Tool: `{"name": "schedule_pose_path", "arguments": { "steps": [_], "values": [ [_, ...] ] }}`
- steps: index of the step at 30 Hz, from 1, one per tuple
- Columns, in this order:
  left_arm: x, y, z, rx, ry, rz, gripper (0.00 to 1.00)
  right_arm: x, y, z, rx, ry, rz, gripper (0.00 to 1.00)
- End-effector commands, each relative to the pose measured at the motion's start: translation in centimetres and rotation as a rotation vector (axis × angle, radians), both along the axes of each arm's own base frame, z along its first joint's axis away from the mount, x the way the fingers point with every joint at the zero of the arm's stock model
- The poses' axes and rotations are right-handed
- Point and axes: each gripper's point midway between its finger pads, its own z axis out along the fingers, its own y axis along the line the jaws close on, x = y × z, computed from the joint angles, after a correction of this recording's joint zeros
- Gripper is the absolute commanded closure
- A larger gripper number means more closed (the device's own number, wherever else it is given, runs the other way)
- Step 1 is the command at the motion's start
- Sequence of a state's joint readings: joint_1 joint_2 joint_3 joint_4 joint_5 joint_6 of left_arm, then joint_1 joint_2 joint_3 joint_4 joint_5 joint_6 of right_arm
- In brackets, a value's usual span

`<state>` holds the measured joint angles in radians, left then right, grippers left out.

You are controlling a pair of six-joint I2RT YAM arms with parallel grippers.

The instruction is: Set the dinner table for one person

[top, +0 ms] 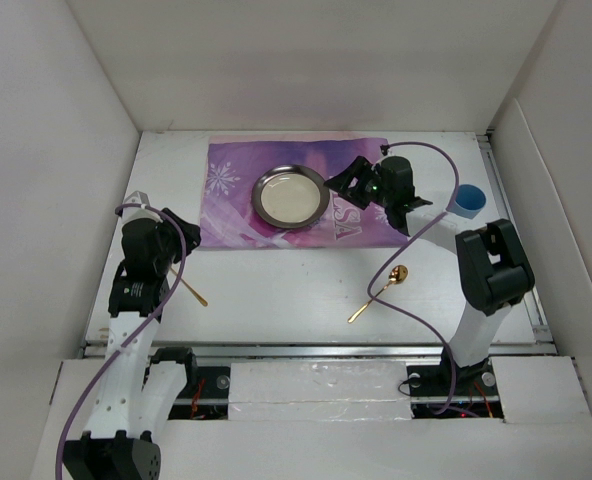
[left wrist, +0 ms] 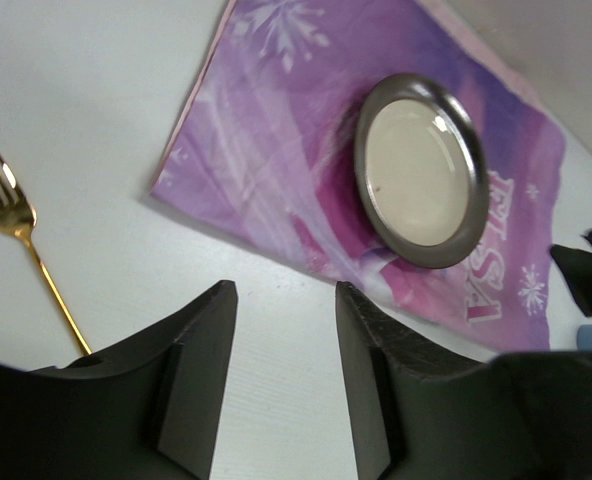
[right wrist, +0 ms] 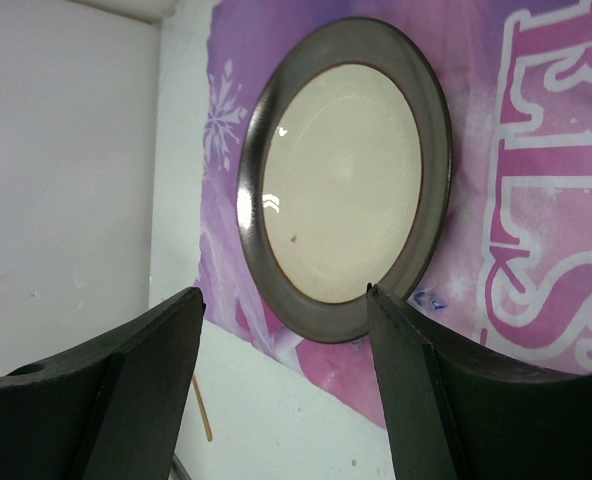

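The white dinner table (top: 276,290) carries a purple ELSA placemat (top: 234,228) at the back. A dark-rimmed cream plate (top: 290,196) lies on the mat. My right gripper (top: 344,183) hovers open and empty over the mat, just right of the plate; in its wrist view (right wrist: 284,292) the plate (right wrist: 341,180) lies just ahead of the jaws. My left gripper (top: 179,228) is open and empty at the mat's left end, above bare table (left wrist: 281,290). A gold fork (top: 194,293) lies near it on the table and also shows in the left wrist view (left wrist: 21,235). A gold spoon (top: 381,290) lies centre right.
A blue cup (top: 467,201) stands on the table at the right, beside the right arm. The right arm's purple cable (top: 416,240) hangs over the spoon area. White walls enclose the table on the left, back and right.
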<state>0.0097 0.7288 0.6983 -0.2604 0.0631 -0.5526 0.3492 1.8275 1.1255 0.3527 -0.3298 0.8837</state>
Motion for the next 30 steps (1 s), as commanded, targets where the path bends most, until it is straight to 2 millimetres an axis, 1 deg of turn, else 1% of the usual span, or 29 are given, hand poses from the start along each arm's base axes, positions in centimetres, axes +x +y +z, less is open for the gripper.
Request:
{"name": "schedule_pose_path", "arguments": {
  "steps": [1, 2, 3, 4, 5, 6, 7, 8, 9, 10, 11, 12, 13, 14, 15, 16, 17, 18, 19, 20, 21, 23, 24, 25, 27, 30],
  "values": [
    [-0.2, 1.0, -3.0, -0.042, 0.126, 0.094, 0.57, -1.4, -0.9, 0.1, -0.070, -0.042, -0.007, 0.28],
    [-0.3, 1.6, -3.8, -0.035, 0.156, 0.131, 0.56, -1.9, -1.0, -0.1, -0.077, -0.039, -0.002, 0.28],
    [-0.5, 1.7, -4.7, -0.039, 0.196, 0.145, 0.55, -3.1, -1.1, -1.0, -0.091, -0.024, 0.005, 0.29],
    [-0.7, 2.0, -5.2, -0.037, 0.216, 0.166, 0.54, -3.6, -1.5, 0.5, -0.085, -0.063, -0.006, 0.31],
    [-1.1, 2.1, -5.9, -0.054, 0.249, 0.193, 0.53, -4.7, -0.9, 0.9, -0.094, -0.081, 0.012, 0.34],
    [-1.4, 2.3, -6.6, -0.061, 0.282, 0.219, 0.46, -5.4, -1.0, 1.4, -0.101, -0.098, 0.010, 0.42],
    [-1.7, 2.9, -7.1, -0.055, 0.308, 0.261, 0.43, -6.8, -1.2, 2.5, -0.112, -0.133, 0.020, 0.51],
    [-2.8, 3.5, -8.7, -0.065, 0.400, 0.334, 0.45, -8.5, -0.8, 3.8, -0.136, -0.181, 0.028, 0.55],
    [-2.9, 3.8, -8.7, -0.056, 0.399, 0.347, 0.45, -8.6, -0.9, 3.5, -0.143, -0.167, 0.029, 0.57],
    [-2.9, 3.9, -8.8, -0.049, 0.420, 0.358, 0.43, -9.6, -1.3, 5.2, -0.154, -0.218, 0.032, 0.58],
    [-3.6, 4.6, -9.4, -0.043, 0.472, 0.386, 0.42, -10.2, -1.4, 5.7, -0.164, -0.236, 0.031, 0.58],
    [-3.7, 4.6, -10.2, -0.040, 0.519, 0.390, 0.39, -10.7, -1.9, 6.1, -0.182, -0.244, 0.025, 0.58],
    [-4.0, 4.8, -10.6, -0.044, 0.543, 0.403, 0.37, -11.1, -2.3, 6.4, -0.194, -0.256, 0.027, 0.57],
    [-4.0, 4.9, -11.1, -0.042, 0.559, 0.410, 0.35, -11.9, -2.6, 8.2, -0.177, -0.298, 0.026, 0.56],
    [-4.2, 5.3, -11.9, -0.031, 0.586, 0.440, 0.34, -12.4, -3.1, 8.7, -0.171, -0.308, 0.030, 0.55],
    [-4.2, 5.3, -12.4, -0.026, 0.604, 0.445, 0.34, -12.7, -3.6, 9.2, -0.164, -0.319, 0.027, 0.55],
    [-4.2, 5.8, -12.7, -0.027, 0.617, 0.463, 0.34, -13.8, -3.9, 10.2, -0.145, -0.349, 0.035, 0.54],
    [-4.2, 6.4, -13.5, 0.001, 0.648, 0.496, 0.35, -14.3, -3.9, 10.6, -0.136, -0.365, 0.041, 0.54],
    [-4.0, 6.9, -13.6, 0.018, 0.654, 0.519, 0.37, -14.4, -4.3, 11.0, -0.124, -0.381, 0.031, 0.54],
    [-3.9, 7.2, -13.8, 0.032, 0.656, 0.534, 0.40, -14.7, -4.4, 10.9, -0.119, -0.389, 0.033, 0.54],
    [-3.9, 7.7, -14.5, 0.058, 0.680, 0.548, 0.42, -15.0, -4.5, 11.5, -0.110, -0.405, 0.033, 0.54],
    [-3.6, 7.7, -15.1, 0.065, 0.695, 0.545, 0.44, -15.0, -4.9, 11.5, -0.111, -0.399, 0.023, 0.53],
    [-3.7, 7.8, -15.9, 0.073, 0.728, 0.551, 0.45, -14.9, -5.2, 11.6, -0.108, -0.395, 0.023, 0.53],
    [-3.6, 7.8, -16.1, 0.068, 0.733, 0.553, 0.46, -14.8, -5.4, 11.5, -0.103, -0.389, 0.021, 0.53],
    [-3.7, 7.8, -17.0, 0.075, 0.757, 0.556, 0.48, -15.2, -5.1, 11.4, -0.092, -0.393, 0.048, 0.53],
    [-2.9, 8.0, -17.2, 0.082, 0.744, 0.555, 0.50, -15.2, -5.3, 11.6, -0.088, -0.405, 0.048, 0.53]
  ]
}}
